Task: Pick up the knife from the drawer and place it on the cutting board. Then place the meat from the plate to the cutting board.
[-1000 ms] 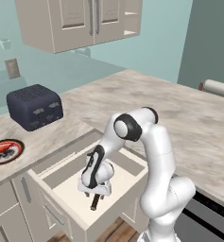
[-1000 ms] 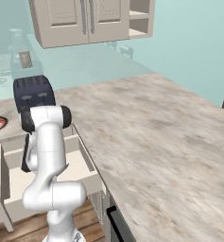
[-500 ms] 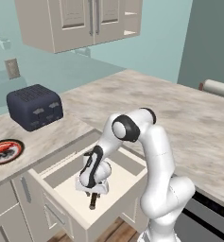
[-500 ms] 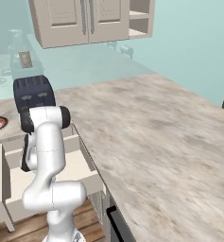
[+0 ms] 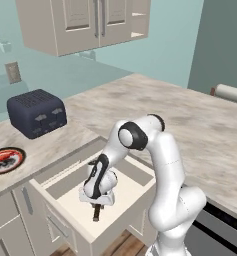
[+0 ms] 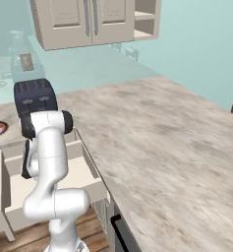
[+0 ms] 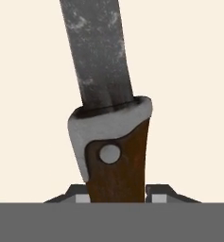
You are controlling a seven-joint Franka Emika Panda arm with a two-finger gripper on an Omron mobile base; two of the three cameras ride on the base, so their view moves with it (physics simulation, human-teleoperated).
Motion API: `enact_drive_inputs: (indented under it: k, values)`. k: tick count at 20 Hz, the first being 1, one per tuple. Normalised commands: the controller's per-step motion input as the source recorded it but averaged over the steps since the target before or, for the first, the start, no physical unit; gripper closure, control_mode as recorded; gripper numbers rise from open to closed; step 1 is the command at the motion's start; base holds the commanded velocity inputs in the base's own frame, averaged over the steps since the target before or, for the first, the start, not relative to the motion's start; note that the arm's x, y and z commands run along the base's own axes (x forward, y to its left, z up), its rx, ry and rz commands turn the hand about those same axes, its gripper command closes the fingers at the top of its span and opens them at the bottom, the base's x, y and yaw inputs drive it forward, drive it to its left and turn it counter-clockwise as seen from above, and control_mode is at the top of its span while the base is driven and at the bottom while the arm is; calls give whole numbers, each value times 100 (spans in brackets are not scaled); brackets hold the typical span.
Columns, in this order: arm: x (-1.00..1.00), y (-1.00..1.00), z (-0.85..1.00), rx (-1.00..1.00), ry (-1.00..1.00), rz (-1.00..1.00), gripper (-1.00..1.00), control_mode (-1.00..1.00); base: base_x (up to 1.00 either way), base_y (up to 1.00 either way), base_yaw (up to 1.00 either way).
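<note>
The drawer (image 5: pixel 65 210) stands pulled open below the counter, and its pale floor (image 6: pixel 83 170) shows beside the arm. The knife (image 7: pixel 116 156) lies flat inside, grey blade pointing away and dark brown handle toward the hand. My gripper (image 7: pixel 116 194) reaches down into the drawer (image 5: pixel 96 199) and is shut on the knife's handle, a fingertip (image 7: pixel 82 194) pressed on each side. The handle's end (image 5: pixel 96 215) pokes out below the hand. The plate (image 5: pixel 5 161) with the reddish meat (image 5: pixel 2 156) sits on the counter at far left. The cutting board is out of view.
A dark toaster (image 5: pixel 36 112) stands on the counter behind the drawer. Wall cabinets (image 5: pixel 85 22) hang above. A paper towel roll (image 5: pixel 230 93) lies at the far right of the marble counter (image 5: pixel 190 115). Closed cabinet fronts (image 5: pixel 10 225) flank the drawer.
The fingers have closed onto the knife's handle. The arm has stayed low in the drawer, and the knife still rests on the drawer floor.
</note>
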Motion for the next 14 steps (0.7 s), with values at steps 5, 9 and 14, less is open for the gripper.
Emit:
enact_drive_inputs:
  k: [5, 9, 14]
  values:
    - [-2, 1, 57, -8, 23, -18, 100, -100, 0, 0, 0]
    - [-9, 1, 85, -9, 5, -5, 100, -100, 0, 0, 0]
    - [-31, 13, 100, -27, -9, -2, 100, -100, 0, 0, 0]
